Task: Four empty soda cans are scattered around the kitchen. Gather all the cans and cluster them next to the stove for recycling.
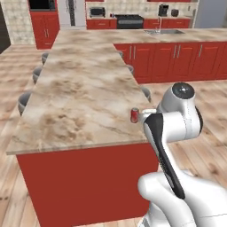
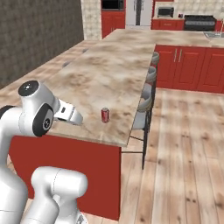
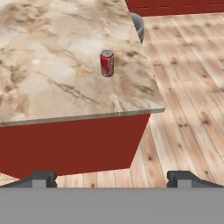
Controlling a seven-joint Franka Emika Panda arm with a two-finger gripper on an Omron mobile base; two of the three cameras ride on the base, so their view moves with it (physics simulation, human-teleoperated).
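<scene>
The hand [image 3: 112,178] hangs with its fingers spread wide and nothing between them, short of the counter's [image 3: 52,52] near edge. A red soda can [image 3: 106,63] stands upright near that corner (beside the stool side). This looks like the reach for a first can; next, advance and close around it. The stove [image 1: 129,20] sits far across the kitchen.

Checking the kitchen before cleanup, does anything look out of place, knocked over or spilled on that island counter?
One red soda can stands upright by itself near the corner of the marble island counter, far from the stove on the back wall. Nothing looks spilled, tipped or damaged. The claw is open, short of the can.
</scene>
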